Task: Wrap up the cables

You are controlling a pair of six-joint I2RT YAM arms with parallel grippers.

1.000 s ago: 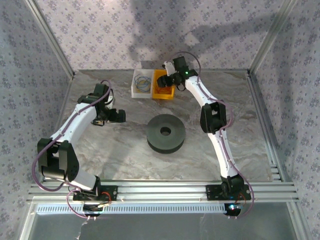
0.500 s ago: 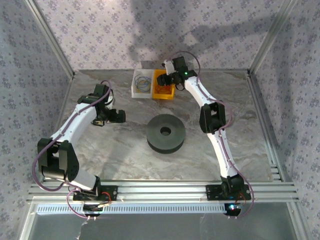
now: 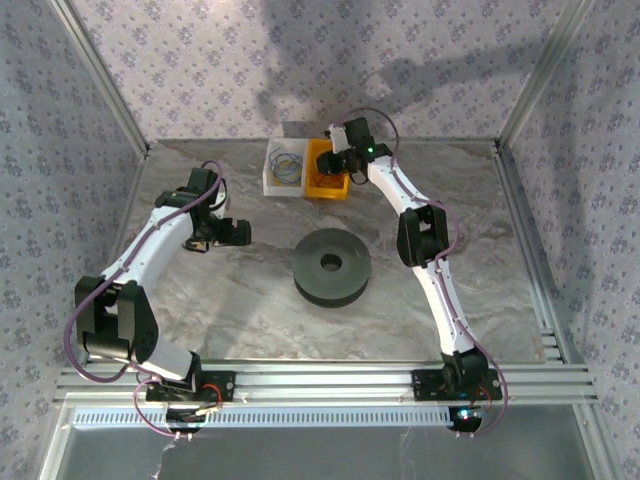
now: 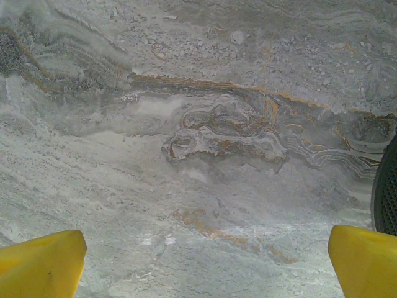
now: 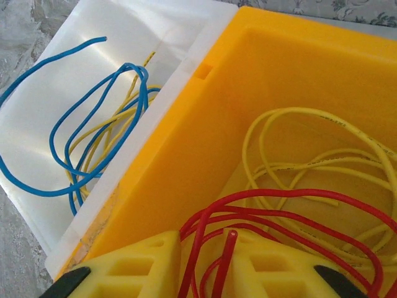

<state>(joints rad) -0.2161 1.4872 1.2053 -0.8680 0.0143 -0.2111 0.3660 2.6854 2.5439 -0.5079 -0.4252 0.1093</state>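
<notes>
The cables (image 5: pixel 291 197) are thin red strands looped in the yellow bin (image 5: pixel 205 136), next to a loose yellow wire (image 5: pixel 298 113). My right gripper (image 5: pixel 206 264) is down inside that bin, its yellow fingers (image 5: pixel 142 267) narrowly apart. Two or three red strands and a cut red end run through the gap, with some space left between them and the pads. From above, the right gripper (image 3: pixel 338 163) sits over the yellow bin (image 3: pixel 325 190). My left gripper (image 3: pixel 228 233) hovers wide open over bare table (image 4: pixel 205 267), left of the black spool (image 3: pixel 332 266).
A white bin (image 5: pixel 124 25) holding blue and yellow wire loops (image 5: pixel 93 167) adjoins the yellow bin on its left, also seen from above (image 3: pixel 270 185). The spool's rim (image 4: pixel 388 186) edges the left wrist view. Metal frame rails border the marble table.
The right gripper's jaws have narrowed around the red strands and the wrist has shifted slightly inside the yellow bin. The left arm has not moved.
</notes>
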